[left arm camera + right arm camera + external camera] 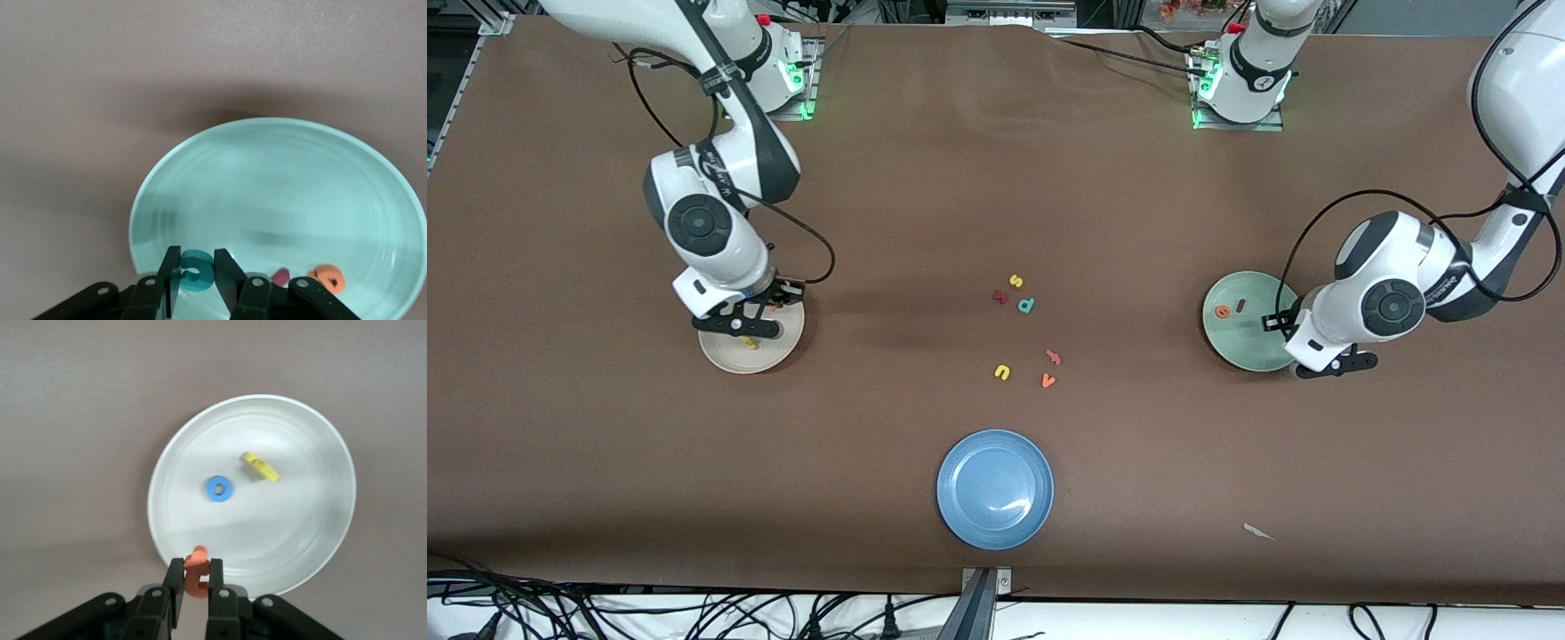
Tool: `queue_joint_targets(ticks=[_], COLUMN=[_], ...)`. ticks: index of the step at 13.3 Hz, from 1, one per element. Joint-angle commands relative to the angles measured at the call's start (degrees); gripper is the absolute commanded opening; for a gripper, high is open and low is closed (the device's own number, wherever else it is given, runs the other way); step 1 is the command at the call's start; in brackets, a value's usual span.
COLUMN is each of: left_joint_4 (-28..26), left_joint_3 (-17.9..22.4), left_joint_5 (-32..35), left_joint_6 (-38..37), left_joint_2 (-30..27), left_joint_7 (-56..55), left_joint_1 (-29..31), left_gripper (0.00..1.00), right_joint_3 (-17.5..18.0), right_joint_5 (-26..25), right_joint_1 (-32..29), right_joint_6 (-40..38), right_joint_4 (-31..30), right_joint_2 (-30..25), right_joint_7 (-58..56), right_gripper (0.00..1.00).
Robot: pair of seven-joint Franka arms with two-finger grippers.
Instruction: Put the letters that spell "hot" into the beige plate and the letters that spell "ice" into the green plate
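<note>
While an orange "t" (196, 577) is pinched by the right gripper (194, 583) over the beige plate (313, 540), a teal "c" (195, 272) is pinched by the left gripper (194, 280) over the green plate (280, 173).

A brown table covering (996, 178) spans nearly the whole view, lightly rippled toward the top edge; black cables (694, 613) trail along a pale strip below it.

The green plate (280, 180) and beige plate (293, 520) are looking smooth and faintly glossy, the brown table cover (996, 178) is looking matt, and the blue plate (960, 498) is catching a sheen.
</note>
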Motion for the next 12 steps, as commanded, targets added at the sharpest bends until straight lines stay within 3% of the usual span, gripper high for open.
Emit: queue_joint_targets(ticks=[1,2,5,7,9,12], left_joint_4=[0.17,0.34,4.37,8.32,13.50,19.83], left_joint_3=[0.69,0.61,-1.40,-4.65,-8.08,-12.65], left_joint_5=[1.40,1.40,0.26,-1.49,-3.69,-4.92], left_joint_6=[0.72,0.72,-1.56,-7.34,-14.80,-24.31], left_joint_2=[-0.12,-0.38,-1.08,-1.61,-2.40,-4.16], left_joint_7=[0.71,0.79,2.02,2.37,5.87,11.15], left_joint_1=[-1.43,-1.34,-1.52,-0.99,-0.64,1.11], left_gripper=[0.63,0.96,0.99,0.99,0.99,0.99], right_joint_3=[0.65,0.65,0.30,-0.40,-2.06,-2.51], right_joint_5=[-0.85,-0.85,-0.85,-0.77,-0.50,-0.24], right_joint_1=[-1.20,-1.20,-1.20,-1.20,-1.29,-1.20], right_joint_6=[-0.57,-0.57,-0.66,-0.92,-2.14,-11.35], right_joint_4=[-0.85,-0.85,-0.76,-0.41,1.34,8.44], right_joint_2=[-0.84,-0.84,-0.84,-0.92,-0.92,-1.01], right_joint_7=[-1.99,-1.99,-2.26,-2.43,-2.96,-8.65], right_gripper=[0.27,0.37,0.50,0.61,1.00,1.00])
